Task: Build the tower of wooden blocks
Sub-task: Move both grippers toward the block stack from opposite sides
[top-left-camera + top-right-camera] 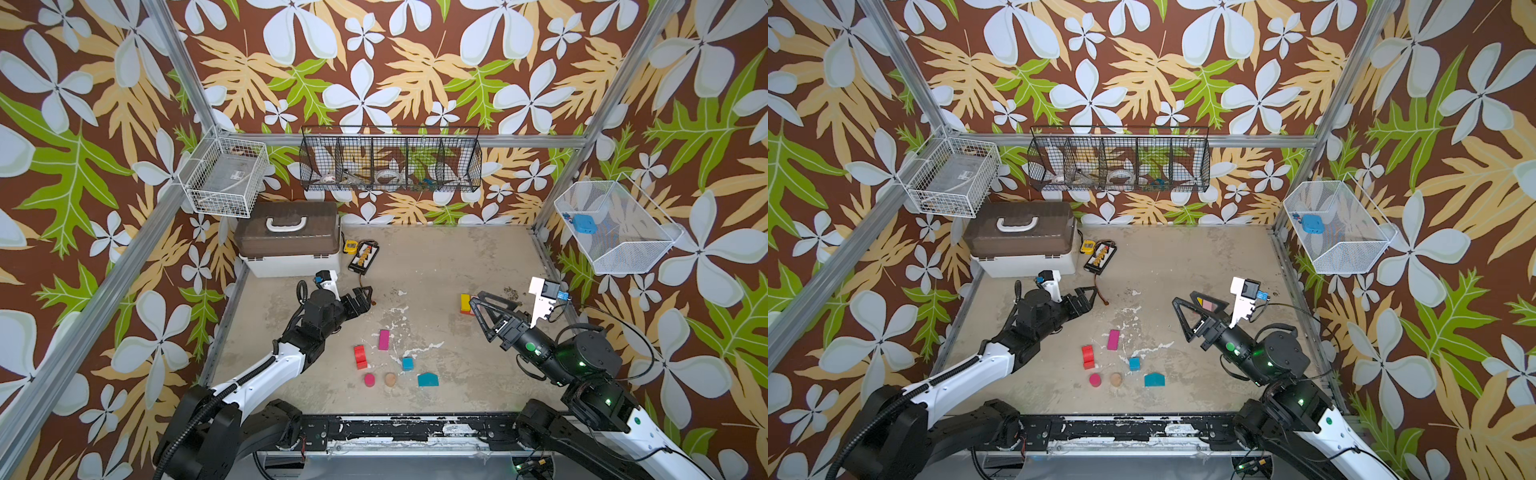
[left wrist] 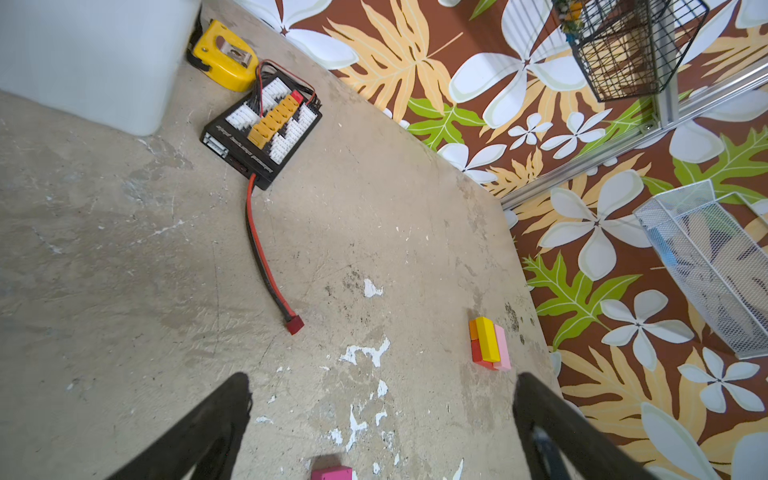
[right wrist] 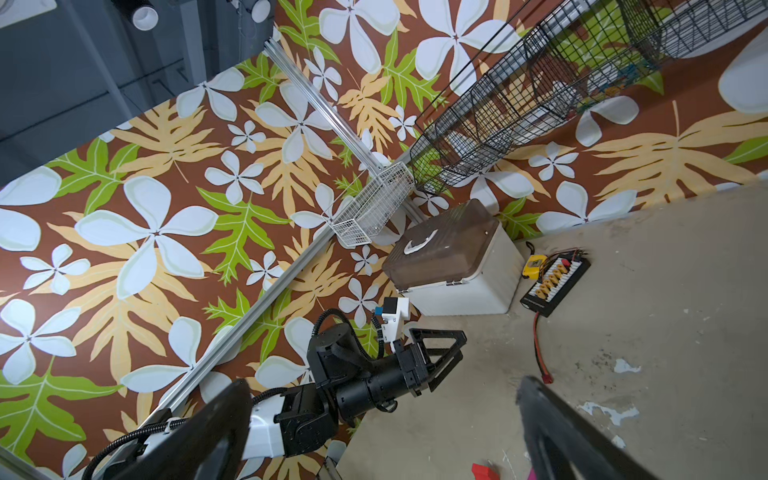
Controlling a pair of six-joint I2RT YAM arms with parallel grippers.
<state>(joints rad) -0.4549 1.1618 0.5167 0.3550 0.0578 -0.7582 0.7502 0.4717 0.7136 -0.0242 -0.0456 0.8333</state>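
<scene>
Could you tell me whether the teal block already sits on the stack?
No, the teal block lies on the table, well apart from the stack.

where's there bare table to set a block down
Free: the back-right stretch between the charger board and the small stack; also mid-table beyond the magenta brick. Crowded: the loose blocks near the front edge, and the toolbox corner.

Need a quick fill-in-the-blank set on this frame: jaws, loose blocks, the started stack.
1. The left gripper and the right gripper both have their jaws ____.
2. The house-shaped piece lying loose on the table is coloured ____.
3. The started stack stands nearest the ____ arm's jaws.

Missing words: open; teal; right
</scene>
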